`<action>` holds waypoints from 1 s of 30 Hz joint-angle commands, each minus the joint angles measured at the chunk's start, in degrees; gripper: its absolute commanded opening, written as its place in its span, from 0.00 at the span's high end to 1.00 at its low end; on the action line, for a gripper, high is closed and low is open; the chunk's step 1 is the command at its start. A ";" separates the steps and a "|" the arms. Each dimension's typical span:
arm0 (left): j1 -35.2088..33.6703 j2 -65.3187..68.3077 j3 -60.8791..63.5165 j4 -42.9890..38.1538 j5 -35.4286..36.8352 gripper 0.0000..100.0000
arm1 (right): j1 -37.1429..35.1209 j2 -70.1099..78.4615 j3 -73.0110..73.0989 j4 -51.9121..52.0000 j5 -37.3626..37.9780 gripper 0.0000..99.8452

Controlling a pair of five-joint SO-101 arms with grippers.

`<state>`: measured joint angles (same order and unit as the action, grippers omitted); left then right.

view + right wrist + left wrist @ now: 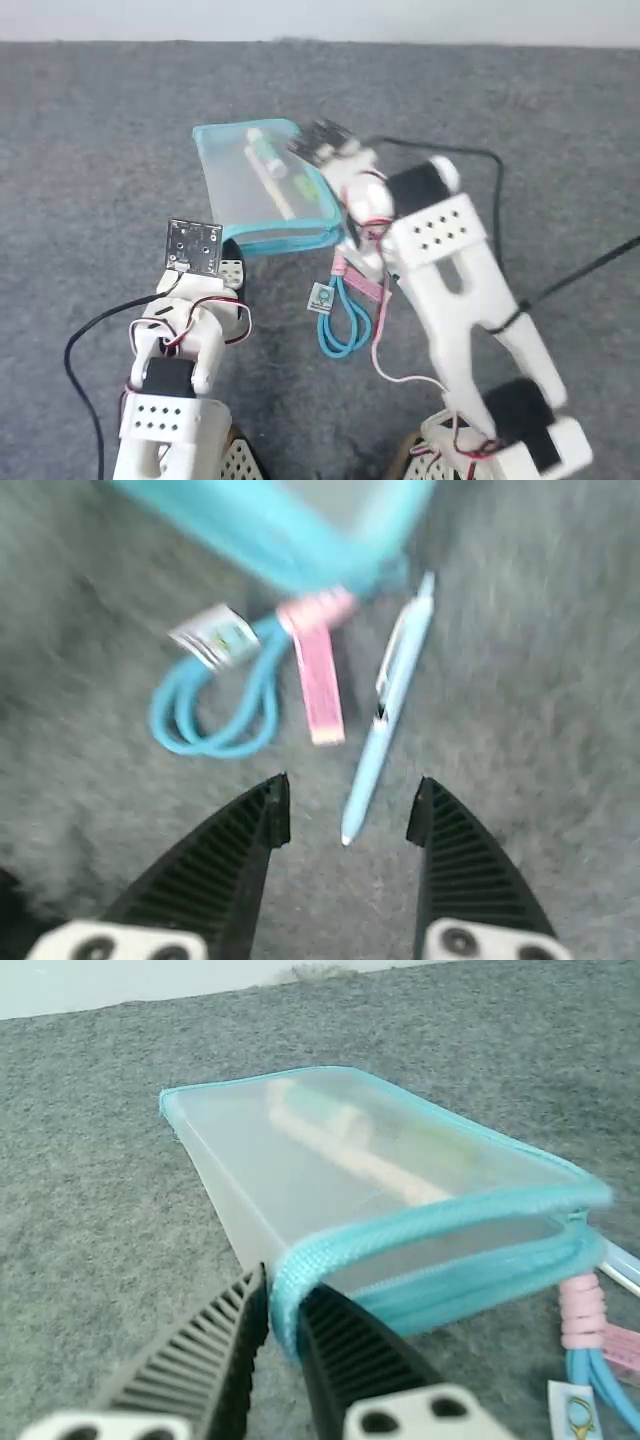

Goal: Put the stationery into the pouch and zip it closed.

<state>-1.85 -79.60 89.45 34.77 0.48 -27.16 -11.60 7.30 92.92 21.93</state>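
The pouch [262, 190], translucent with a teal zip edge, was seen lying flat on the grey counter [90, 150] at about 11 o'clock of the high view's centre. Three pieces of stationery [350, 1145], a cream stick, a white-and-green tube and something small and green, could be made out through its wall. The left hand [283, 1290] was clamped on the pouch's near teal corner, with both fingers pressed against the zip seam. From that hand the body of the pouch stretched away toward 1 o'clock in the high view. A blue cord loop [342, 325] with a pink tag [318, 685] trailed from the pouch's other near corner toward 5 o'clock.

The right hand [348, 795] was held above the counter with its fingers spread apart and nothing between them. A pale blue pen [385, 710] lay on the counter just ahead of that gap. Its tip sat nearest the fingers and its far end was pointed at the pouch corner, just beside the pink tag. Its long axis was thus lined up roughly with the hand's own reach, so the fingers were set to close across the barrel rather than along it.

The right hand was judged much the nearer to the pen, with the left occupied as an anchor. A straight descent was judged sufficient, provided the tag and cord were not caught. Whether the pouch mouth was open could not be told.
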 commanded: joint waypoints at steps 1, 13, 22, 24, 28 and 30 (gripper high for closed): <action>-0.35 0.79 -2.77 -1.05 0.97 0.99 | 6.02 -7.43 15.38 -7.87 6.07 0.82; -0.35 0.79 -2.68 -0.97 0.97 0.99 | 16.22 -9.10 39.03 -27.38 15.47 0.82; -0.35 0.79 -2.68 -0.97 0.97 0.99 | 16.13 -9.10 48.70 -37.14 15.47 0.82; -0.35 0.79 -2.68 -0.97 0.97 0.99 | 16.22 -9.10 50.11 -38.29 15.47 0.82; -0.35 0.79 -2.68 -0.88 0.97 0.99 | 16.13 -9.10 50.81 -38.46 15.12 0.82; -0.35 0.79 -2.68 -0.88 0.97 0.99 | 16.13 -9.10 51.08 -38.46 15.38 0.82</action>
<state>-1.85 -79.60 89.45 34.77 0.48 -11.52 -18.55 58.29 55.47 36.35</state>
